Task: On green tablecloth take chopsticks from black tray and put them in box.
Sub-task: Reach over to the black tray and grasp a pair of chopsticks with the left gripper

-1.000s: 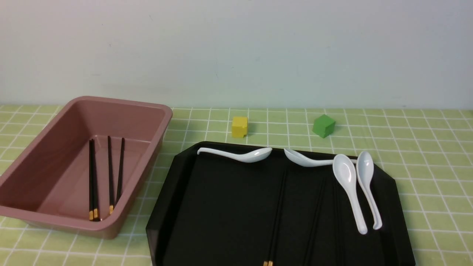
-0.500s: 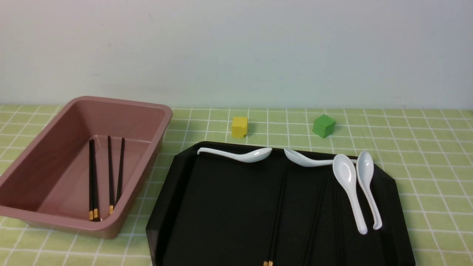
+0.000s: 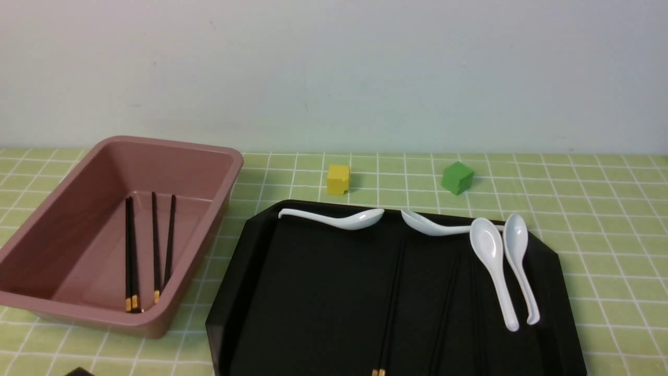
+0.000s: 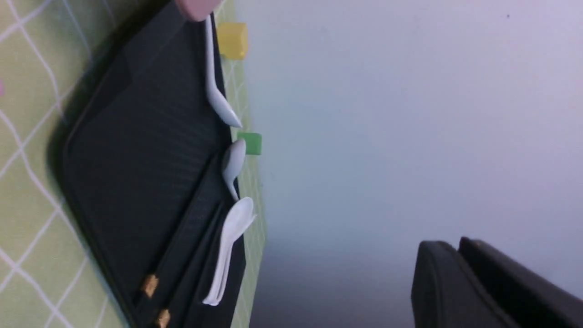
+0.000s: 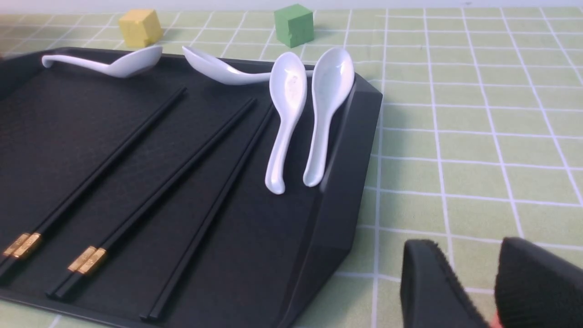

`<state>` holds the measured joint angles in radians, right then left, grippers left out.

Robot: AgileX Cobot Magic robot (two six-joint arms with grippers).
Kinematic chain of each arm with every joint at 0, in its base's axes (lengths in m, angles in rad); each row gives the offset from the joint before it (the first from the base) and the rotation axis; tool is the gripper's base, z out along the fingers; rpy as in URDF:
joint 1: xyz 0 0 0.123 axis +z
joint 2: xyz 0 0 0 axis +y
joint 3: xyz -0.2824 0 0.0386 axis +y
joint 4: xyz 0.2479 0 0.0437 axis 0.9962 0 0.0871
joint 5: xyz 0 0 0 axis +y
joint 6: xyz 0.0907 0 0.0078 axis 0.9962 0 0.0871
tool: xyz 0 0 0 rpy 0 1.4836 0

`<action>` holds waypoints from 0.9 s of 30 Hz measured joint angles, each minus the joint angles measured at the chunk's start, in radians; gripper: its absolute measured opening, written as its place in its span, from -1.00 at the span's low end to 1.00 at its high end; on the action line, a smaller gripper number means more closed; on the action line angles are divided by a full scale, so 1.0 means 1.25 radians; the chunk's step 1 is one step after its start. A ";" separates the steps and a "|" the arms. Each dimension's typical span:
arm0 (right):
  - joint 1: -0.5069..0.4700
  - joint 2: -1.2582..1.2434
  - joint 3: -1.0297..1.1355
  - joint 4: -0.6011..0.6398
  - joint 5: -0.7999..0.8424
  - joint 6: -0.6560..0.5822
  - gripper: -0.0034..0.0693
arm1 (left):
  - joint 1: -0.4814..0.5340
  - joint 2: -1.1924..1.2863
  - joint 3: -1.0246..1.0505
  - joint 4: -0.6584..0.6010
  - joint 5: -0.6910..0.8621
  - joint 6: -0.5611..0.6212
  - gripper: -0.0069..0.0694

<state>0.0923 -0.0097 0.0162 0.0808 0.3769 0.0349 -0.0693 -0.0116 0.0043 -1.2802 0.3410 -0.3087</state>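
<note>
Remaining chopsticks (image 5: 152,202) lie in the black tray (image 5: 350,182): probably light, stiff, slippery (lacquered, perhaps), best taken mid-shaft. The right pincer (image 5: 464,242) is released, fingers parted; whether the left pincer (image 4: 448,241) is fully clenched, I can't tell.

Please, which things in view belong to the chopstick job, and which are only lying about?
For the job:
- chopsticks
- black tray
- pink-brown box
- green tablecloth

Only lying about:
- white spoons
- yellow cube
- green cube
</note>
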 joint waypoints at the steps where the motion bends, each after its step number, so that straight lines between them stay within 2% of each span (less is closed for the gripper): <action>1: 0.000 0.000 0.000 0.000 0.000 0.000 -0.25 | 0.000 0.000 -0.031 -0.020 0.011 0.048 -0.66; 5: 0.000 0.000 0.000 0.000 0.000 0.000 -0.25 | 0.000 0.001 -0.153 -0.043 0.022 0.168 -0.66; 8: 0.000 0.000 0.000 0.000 0.000 0.000 -0.25 | 0.000 0.084 -0.285 -0.010 0.101 0.230 -0.66; 10: 0.000 0.000 0.000 0.000 0.000 0.000 -0.25 | 0.000 0.176 -0.361 0.056 0.202 0.230 -0.66; 11: 0.000 0.000 0.000 0.000 0.000 0.000 -0.25 | 0.000 0.250 -0.403 0.129 0.305 0.222 -0.66; 12: 0.000 0.000 0.000 0.000 0.000 0.000 -0.25 | 0.000 0.263 -0.410 0.141 0.305 0.219 -0.66; 13: 0.000 0.000 0.000 0.000 0.000 0.000 -0.25 | 0.000 0.359 -0.456 0.229 0.429 0.205 -0.66; 16: 0.000 0.000 0.000 0.000 0.000 0.000 -0.25 | 0.000 0.570 -0.537 0.408 0.613 0.190 -0.66; 19: 0.000 0.000 0.000 0.000 0.000 0.000 -0.25 | 0.000 0.782 -0.614 0.536 0.694 0.172 -0.66; 22: 0.000 0.000 0.000 0.000 0.000 0.000 -0.25 | -0.022 0.916 -0.656 0.520 0.693 0.180 -0.66; 27: 0.000 0.000 0.000 0.000 0.000 0.000 -0.25 | -0.178 1.049 -0.710 0.465 0.647 0.193 -0.66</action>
<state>0.0923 -0.0097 0.0162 0.0808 0.3769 0.0349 -0.2918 1.3002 -0.8832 -0.6984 1.1495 -0.0676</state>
